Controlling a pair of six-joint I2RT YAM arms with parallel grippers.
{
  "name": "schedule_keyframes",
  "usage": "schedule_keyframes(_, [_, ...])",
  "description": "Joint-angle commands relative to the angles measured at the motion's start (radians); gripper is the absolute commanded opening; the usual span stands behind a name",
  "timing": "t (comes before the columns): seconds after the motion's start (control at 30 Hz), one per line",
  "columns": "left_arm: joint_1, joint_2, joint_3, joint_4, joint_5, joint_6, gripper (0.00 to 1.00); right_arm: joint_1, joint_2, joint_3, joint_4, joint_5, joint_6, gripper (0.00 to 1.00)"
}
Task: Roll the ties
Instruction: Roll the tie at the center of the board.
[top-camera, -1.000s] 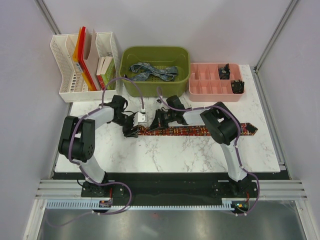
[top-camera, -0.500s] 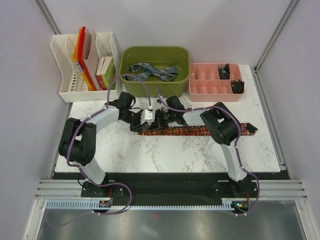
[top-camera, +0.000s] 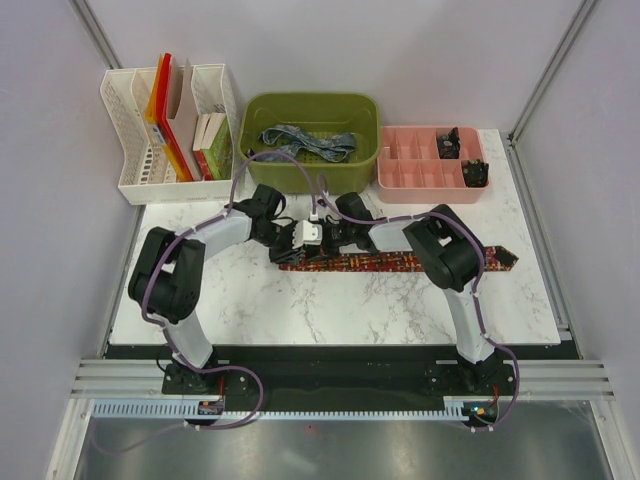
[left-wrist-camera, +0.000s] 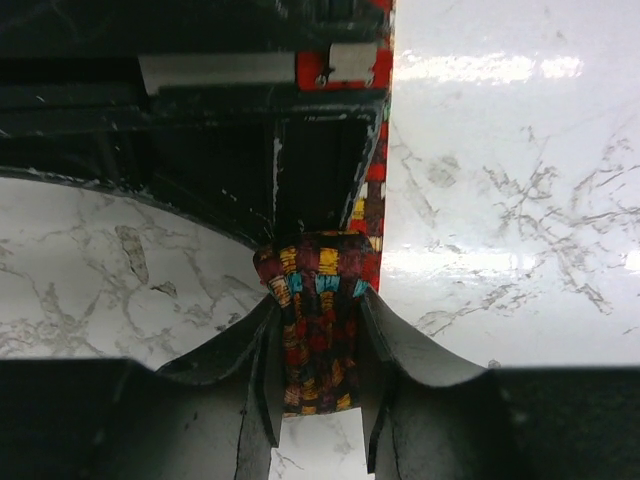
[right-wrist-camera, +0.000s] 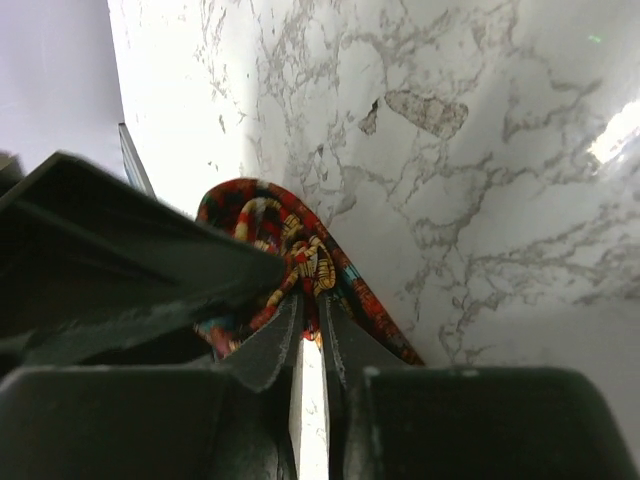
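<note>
Locate red tie (top-camera: 400, 262) flat on table (top-camera: 350, 310), stretched left to right across the middle, parallel to the near edge, with the pointed tip toward the right edge. Note rolled end (left-wrist-camera: 318, 265) at the left extremity of the strip, near the table's centre, resting on the marble.

Left gripper (left-wrist-camera: 318, 310): clamped on rolled end, with fingers (left-wrist-camera: 255, 345) pressed against both sides and cloth filling the gap.

Right gripper (right-wrist-camera: 308, 300): set against the same roll from the opposite side. Jaws nearly together, with a thin slit of table showing between them. Tips at the inner folds of the roll. Cloth pinched or merely touched: cannot tell.

Both grippers close together, meeting at rolled end.

Blue tie (top-camera: 305, 143): bunched inside green bin (top-camera: 345, 105) at the middle of the rear edge, well apart from both grippers.

Pink tray (top-camera: 410, 170): at the rear right corner, just beside bin.

White rack (top-camera: 130, 150): at the rear left corner, holding upright folders.
</note>
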Motion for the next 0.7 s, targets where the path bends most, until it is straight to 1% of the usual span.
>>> schedule_keyframes(0.0, [-0.011,0.071,-0.004,0.016,-0.094,-0.003,0.38,0.008,-0.046,-0.013,-0.027,-0.025,-0.032,0.16])
schedule_keyframes(0.17, [-0.013,0.085,0.007,-0.009,-0.103,0.003,0.37,0.007,-0.052,0.015,-0.056,-0.040,-0.043,0.20])
schedule_keyframes(0.27, [-0.013,0.091,0.024,-0.036,-0.107,0.006,0.37,-0.005,-0.066,0.023,-0.083,-0.045,-0.050,0.24])
schedule_keyframes(0.3, [-0.013,0.092,0.024,-0.044,-0.107,0.012,0.37,-0.010,-0.073,0.021,-0.098,-0.045,-0.055,0.29])
schedule_keyframes(0.37, [-0.013,0.091,0.026,-0.056,-0.111,0.018,0.34,-0.024,-0.096,0.020,-0.121,-0.049,-0.066,0.35])
schedule_keyframes(0.4, [-0.013,0.092,0.021,-0.059,-0.111,0.032,0.34,-0.028,-0.107,0.016,-0.130,-0.051,-0.070,0.42])
schedule_keyframes(0.5, [-0.013,0.095,0.021,-0.067,-0.116,0.043,0.31,-0.041,-0.147,0.000,-0.144,-0.052,-0.075,0.50])
schedule_keyframes(0.67, [-0.012,0.105,0.033,-0.078,-0.113,0.050,0.30,-0.065,-0.182,-0.029,-0.159,-0.057,-0.079,0.50])
